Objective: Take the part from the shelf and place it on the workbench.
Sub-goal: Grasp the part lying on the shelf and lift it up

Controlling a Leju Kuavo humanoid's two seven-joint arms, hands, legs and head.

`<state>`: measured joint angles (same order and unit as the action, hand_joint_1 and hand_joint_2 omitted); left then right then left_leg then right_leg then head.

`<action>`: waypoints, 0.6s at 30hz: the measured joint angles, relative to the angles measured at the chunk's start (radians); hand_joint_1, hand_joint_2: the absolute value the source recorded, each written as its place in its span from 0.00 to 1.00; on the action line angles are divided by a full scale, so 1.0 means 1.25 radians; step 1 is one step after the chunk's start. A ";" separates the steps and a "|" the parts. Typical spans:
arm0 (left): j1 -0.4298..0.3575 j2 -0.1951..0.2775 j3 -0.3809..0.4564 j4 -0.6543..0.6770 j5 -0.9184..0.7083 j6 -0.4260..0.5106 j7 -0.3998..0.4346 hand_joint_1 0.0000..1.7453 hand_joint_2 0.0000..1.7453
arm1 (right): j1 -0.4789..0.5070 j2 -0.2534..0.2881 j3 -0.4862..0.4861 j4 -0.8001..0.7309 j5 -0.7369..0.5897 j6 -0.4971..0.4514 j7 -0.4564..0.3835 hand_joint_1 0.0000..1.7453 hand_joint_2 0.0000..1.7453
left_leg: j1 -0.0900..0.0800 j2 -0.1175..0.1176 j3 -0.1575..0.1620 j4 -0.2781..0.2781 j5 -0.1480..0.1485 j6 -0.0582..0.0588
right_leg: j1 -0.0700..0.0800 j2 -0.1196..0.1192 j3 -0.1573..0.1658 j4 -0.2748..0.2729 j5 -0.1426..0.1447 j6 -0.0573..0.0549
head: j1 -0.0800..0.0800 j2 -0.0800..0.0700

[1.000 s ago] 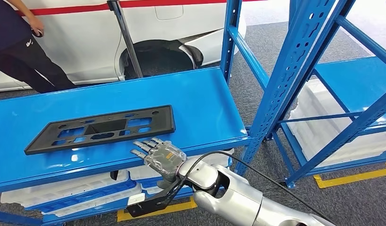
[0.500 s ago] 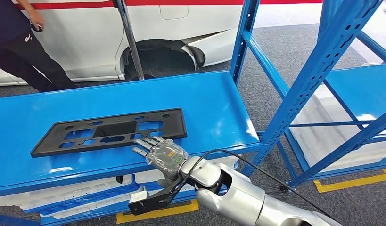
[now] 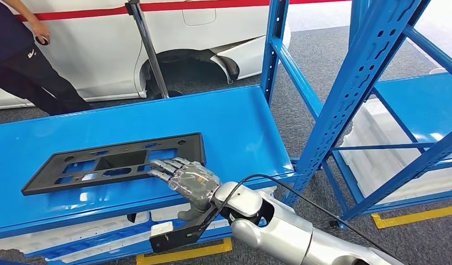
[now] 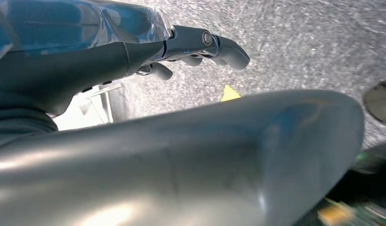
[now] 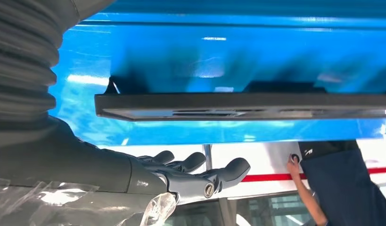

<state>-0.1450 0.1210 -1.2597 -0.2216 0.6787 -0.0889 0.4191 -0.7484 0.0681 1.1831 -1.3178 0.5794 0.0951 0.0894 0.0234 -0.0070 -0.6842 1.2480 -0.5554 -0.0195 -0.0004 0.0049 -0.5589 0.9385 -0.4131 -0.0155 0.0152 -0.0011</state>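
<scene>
Blue steel shelving (image 3: 345,94) fills my view, with a white car (image 3: 174,33) and a person (image 3: 25,61) standing behind it. On the blue shelf deck (image 3: 234,121) the black perforated plastic part (image 3: 116,163) lies flat, near the front edge. My right hand (image 3: 186,179) reaches over the part's near right corner with its fingers (image 3: 164,165) stretched out and slightly apart, gripping nothing (whether they touch the part I cannot tell). My left hand (image 4: 134,52) hangs over grey floor (image 4: 299,37), fingers loosely extended and holding nothing.

Bare shelf (image 3: 234,124) right of part (image 3: 116,163); blue upright (image 3: 273,41) possibly crowds there.
</scene>
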 joint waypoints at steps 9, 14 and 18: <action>-0.001 0.009 0.000 0.000 0.000 0.000 0.002 0.00 0.00 | 0.004 -0.020 -0.031 -0.047 -0.017 -0.048 -0.012 0.00 1.00 | -0.001 -0.001 0.097 -0.244 0.127 0.027 | 0.002 0.005 0.019 0.006 -0.026 0.029 | 0.003 0.000; -0.002 0.013 -0.001 0.000 0.000 0.000 0.007 0.00 0.00 | 0.013 -0.031 -0.051 -0.073 -0.020 -0.073 -0.021 0.00 1.00 | -0.001 0.000 0.108 -0.246 0.120 0.046 | -0.002 0.003 -0.087 0.219 -0.120 0.043 | 0.004 0.000; -0.002 0.014 -0.001 0.000 0.000 0.000 0.007 0.00 0.00 | 0.025 -0.039 -0.058 -0.084 -0.020 -0.074 -0.022 0.00 1.00 | -0.004 -0.003 0.119 -0.246 0.112 0.046 | 0.001 0.003 -0.083 0.164 -0.052 0.032 | 0.004 0.000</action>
<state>-0.1473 0.1381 -1.2608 -0.2216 0.6783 -0.0889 0.4276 -0.7177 0.0198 1.1107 -1.4233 0.5542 0.0024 0.0614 0.0186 -0.0107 -0.5351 0.9409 -0.4153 0.0378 0.0005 0.0083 -0.6632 1.1430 -0.4775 0.0240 0.0207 -0.0011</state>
